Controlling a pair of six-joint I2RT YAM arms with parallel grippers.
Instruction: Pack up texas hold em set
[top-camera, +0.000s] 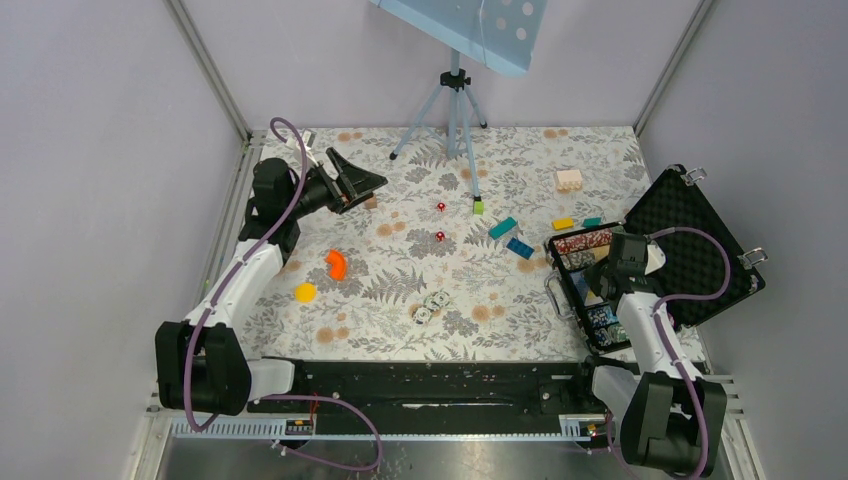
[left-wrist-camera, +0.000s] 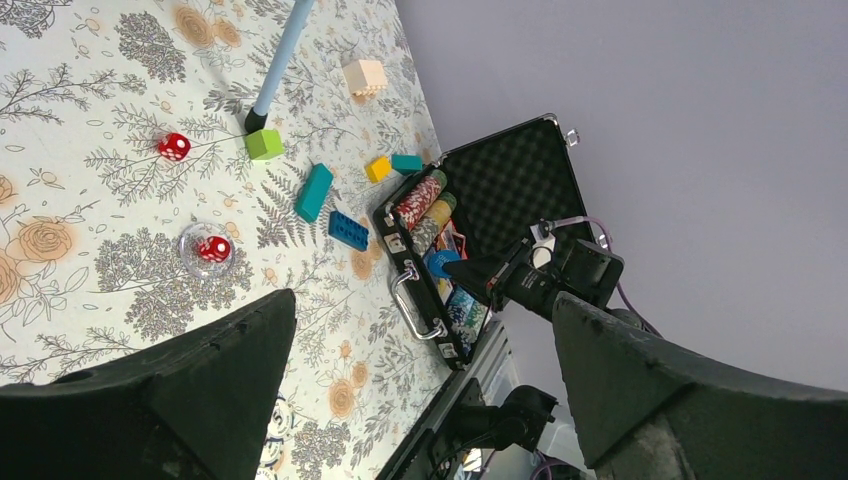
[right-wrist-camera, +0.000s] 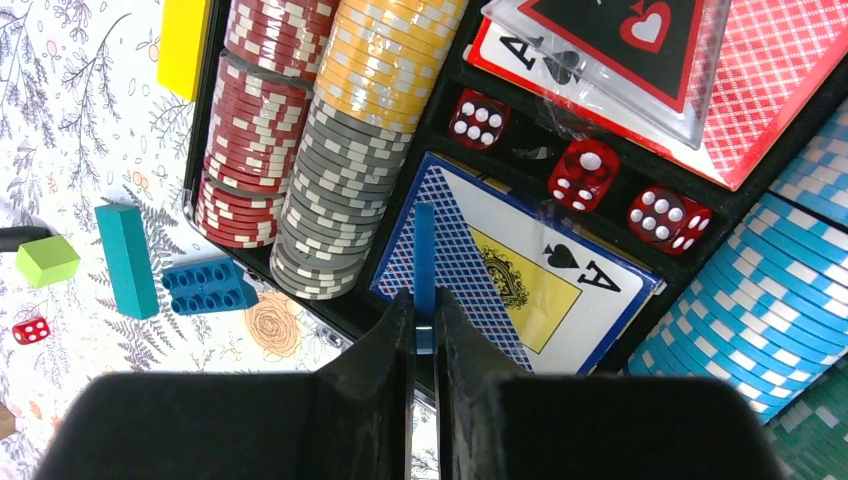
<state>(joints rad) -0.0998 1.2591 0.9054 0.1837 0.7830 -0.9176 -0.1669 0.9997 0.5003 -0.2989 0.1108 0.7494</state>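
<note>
Tabletop (top-camera: 392, 292), briefcase (top-camera: 700, 235) under right tool (right-wrist-camera: 424, 303) pinching blue piece (right-wrist-camera: 424, 250)

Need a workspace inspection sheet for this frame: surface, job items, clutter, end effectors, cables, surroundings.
Surface: floral cloth, lying flat.
Job's things: black case open at the right edge, with chips, dice and cards inside. Loose red dice and small black-and-white pieces are out on the cloth.
Clutter: teal brick, blue brick, yellow brick, green cube, cream block, orange curved piece, yellow round piece.
End effectors: left end effector open and empty, at far left. Right end effector shut on thin blue piece, over the case.
Cables: purple cable on each arm.
Surroundings: tripod at the far edge, grey walls.
</note>
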